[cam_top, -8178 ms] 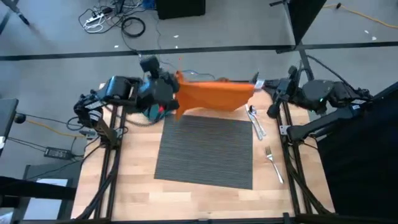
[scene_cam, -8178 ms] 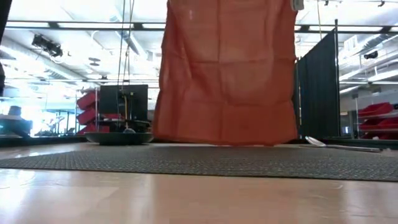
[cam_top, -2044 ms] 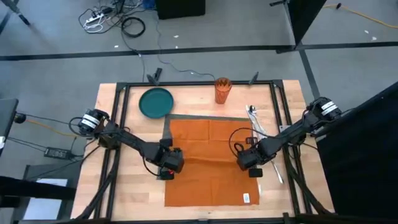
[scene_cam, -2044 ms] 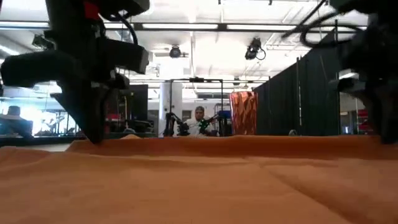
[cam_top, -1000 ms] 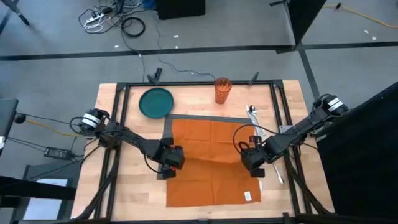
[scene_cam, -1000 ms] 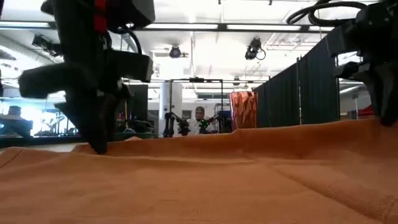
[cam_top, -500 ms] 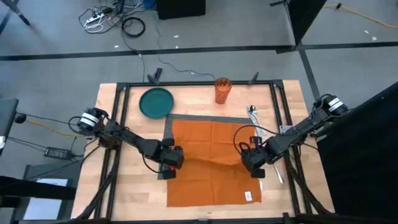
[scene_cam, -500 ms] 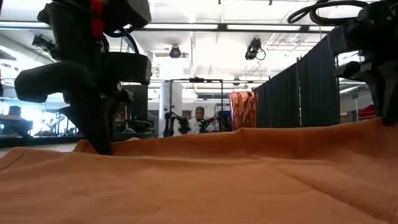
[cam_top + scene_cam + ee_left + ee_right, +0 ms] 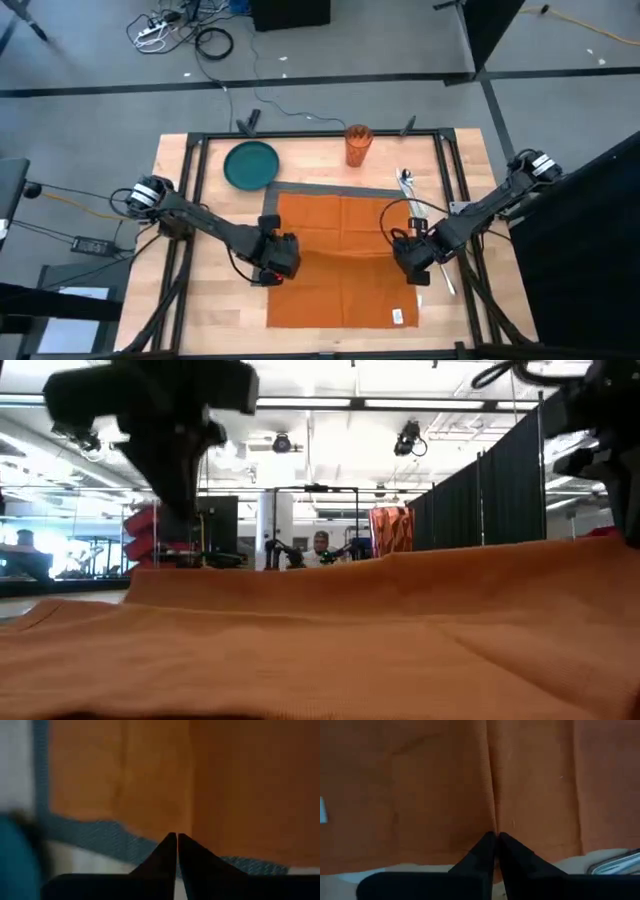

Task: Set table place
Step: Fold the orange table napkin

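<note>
An orange napkin (image 9: 340, 258) hides nearly all of the dark grey placemat (image 9: 272, 204) mid-desk (image 9: 210, 215), with the left end effector (image 9: 281, 263) empty above one side edge and the right end effector (image 9: 412, 262) pinching the other, while teal plate (image 9: 250, 164), orange cup (image 9: 357, 144) and cutlery (image 9: 408, 188) lie nearby.

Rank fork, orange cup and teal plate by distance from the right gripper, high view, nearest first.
From the right gripper, at the orange napkin's right edge:
1. Fork, just beside it, toward the table's right edge.
2. Orange cup, at the far edge, centre.
3. Teal plate, far-left corner of the placemat.
</note>
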Robot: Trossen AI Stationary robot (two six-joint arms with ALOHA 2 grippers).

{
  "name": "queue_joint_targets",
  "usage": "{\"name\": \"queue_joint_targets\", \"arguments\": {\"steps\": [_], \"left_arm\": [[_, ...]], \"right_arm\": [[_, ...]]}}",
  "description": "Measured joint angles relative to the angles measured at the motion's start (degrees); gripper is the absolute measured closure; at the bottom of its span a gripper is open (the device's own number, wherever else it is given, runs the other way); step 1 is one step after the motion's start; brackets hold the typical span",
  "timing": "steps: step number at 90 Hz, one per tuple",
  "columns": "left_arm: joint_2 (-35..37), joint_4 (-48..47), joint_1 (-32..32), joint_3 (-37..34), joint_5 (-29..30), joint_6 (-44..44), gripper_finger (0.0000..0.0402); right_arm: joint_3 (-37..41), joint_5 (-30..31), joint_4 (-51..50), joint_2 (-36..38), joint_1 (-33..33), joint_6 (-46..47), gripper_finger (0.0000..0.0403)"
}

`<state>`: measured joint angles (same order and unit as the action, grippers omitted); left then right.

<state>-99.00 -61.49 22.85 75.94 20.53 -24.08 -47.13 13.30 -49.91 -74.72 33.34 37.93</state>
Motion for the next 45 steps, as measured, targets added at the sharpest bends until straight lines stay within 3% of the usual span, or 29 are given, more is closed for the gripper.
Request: {"name": "queue_joint_targets", "arguments": {"steps": [20,27,45], "left_arm": [[0.1,3.1,-0.1,0.0,0.7,-0.2,0.0401],[0.1,5.1,-1.1,-1.7,-1.6,-0.4,0.0395],[0.0,7.7,-3.7,-8.7,-8.8,-1.2,0.0331]], "right_arm": [[0.0,1.1,0.0,2.9,0.3,0.0,0.0403],[0.0,1.1,0.1,2.7,0.3,0.0,0.0403],[0.1,1.7,1.0,2.7,0.4,0.1,0.0403]]}}
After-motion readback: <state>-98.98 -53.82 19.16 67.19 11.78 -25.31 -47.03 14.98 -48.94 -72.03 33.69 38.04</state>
